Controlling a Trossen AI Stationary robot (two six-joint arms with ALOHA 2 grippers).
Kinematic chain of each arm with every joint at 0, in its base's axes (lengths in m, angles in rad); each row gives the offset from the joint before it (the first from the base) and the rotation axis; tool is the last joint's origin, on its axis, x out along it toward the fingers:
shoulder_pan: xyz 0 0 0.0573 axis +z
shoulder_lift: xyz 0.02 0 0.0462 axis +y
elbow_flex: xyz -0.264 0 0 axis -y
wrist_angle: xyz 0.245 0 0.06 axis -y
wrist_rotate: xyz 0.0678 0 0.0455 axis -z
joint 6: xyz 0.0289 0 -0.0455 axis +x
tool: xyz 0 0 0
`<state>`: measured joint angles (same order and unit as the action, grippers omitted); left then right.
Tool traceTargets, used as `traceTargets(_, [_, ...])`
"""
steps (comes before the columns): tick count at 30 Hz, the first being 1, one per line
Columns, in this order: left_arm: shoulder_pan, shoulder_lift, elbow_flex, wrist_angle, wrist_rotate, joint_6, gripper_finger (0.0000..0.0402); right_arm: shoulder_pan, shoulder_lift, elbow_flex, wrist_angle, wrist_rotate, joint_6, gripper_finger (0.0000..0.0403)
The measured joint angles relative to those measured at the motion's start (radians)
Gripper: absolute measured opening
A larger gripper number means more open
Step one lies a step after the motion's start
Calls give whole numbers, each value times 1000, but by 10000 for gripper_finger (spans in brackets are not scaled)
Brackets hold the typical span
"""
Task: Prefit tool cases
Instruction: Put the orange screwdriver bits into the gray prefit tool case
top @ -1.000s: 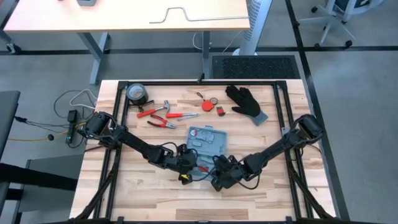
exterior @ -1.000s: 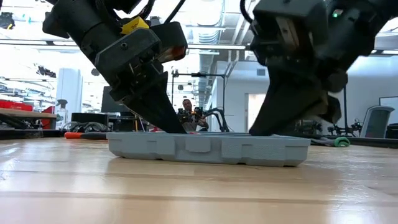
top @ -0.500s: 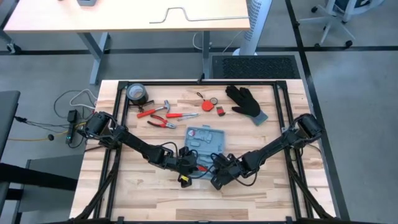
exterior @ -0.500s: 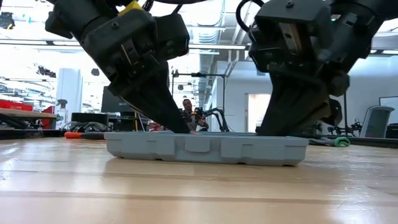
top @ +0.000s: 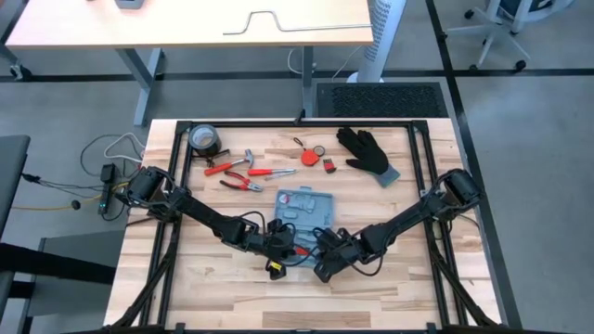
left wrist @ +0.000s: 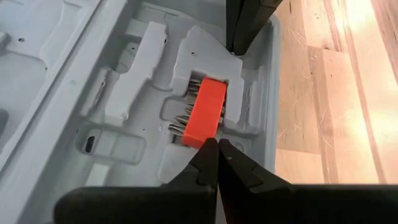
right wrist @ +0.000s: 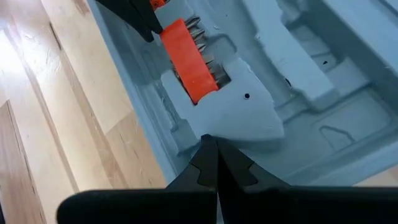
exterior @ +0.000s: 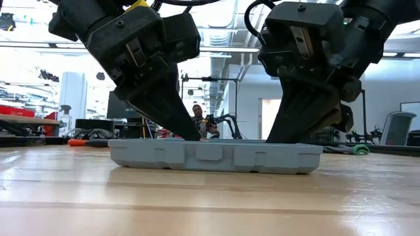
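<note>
The blue-grey tool case (top: 306, 209) lies open and flat on the wooden table, seen edge-on in the low view (exterior: 213, 156). An orange bit holder (left wrist: 202, 115) sits in one of the case's moulded grey recesses near its near edge. My left gripper (left wrist: 217, 152) is shut, with its tips at the holder's near end. My right gripper (right wrist: 211, 146) is shut too, with its tips on the raised moulding beside the holder (right wrist: 189, 59). Both slant down into the case from the near side, the left gripper (exterior: 187, 131) and the right gripper (exterior: 289, 134). My left gripper meets the orange bit holder's end (left wrist: 198, 138) with its shut fingertips, slanting down from the table's near side. The holder lies in its recess. My right gripper rests its shut fingertips on the edge of the raised grey moulding (right wrist: 233, 121) next to the holder, slanting down.
At the far side lie a dark tape roll (top: 204, 139), red-handled pliers (top: 243, 183), another red-handled tool (top: 232, 167), small red items (top: 316, 153) and a black glove (top: 367, 153). A person (exterior: 197, 115) stands in the room behind the table.
My right gripper has moved a little toward the table's left edge, closer to my left gripper. The case has slid slightly the same way and stays flat on the table.
</note>
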<state>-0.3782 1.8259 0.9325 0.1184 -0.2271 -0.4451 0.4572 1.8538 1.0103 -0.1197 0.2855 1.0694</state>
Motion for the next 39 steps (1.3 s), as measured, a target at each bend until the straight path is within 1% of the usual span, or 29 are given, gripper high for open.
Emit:
traceTargets(5, [0,5,2,3,4,-4,0,-7,-2,0,40,0,-35,1])
traceTargets(10, [0,6,0,-2,17,-12,0,-27,-1,0,133,-21,-78,1])
traceTargets(14, [0,7,-3,-4,16,-10,0,-58,0,0,138,-33,-111,1])
traceTargets(16, [0,7,-3,-5,15,-10,0,-71,0,0,144,-54,-136,1])
traceTargets(20, [6,7,-3,-5,14,-8,0,-95,43,2,221,-117,-161,1])
traceTargets(24, [15,7,-4,-10,17,-9,0,-96,97,39,225,-148,-162,1])
traceTargets(28, [18,7,-4,-10,20,-7,0,-93,124,74,199,-147,-167,1])
traceTargets(33, [20,-13,-5,-17,27,35,0,-94,126,81,170,-151,-171,1])
traceTargets(39, [26,-53,-5,-22,-17,41,0,-94,127,81,171,-154,-172,1])
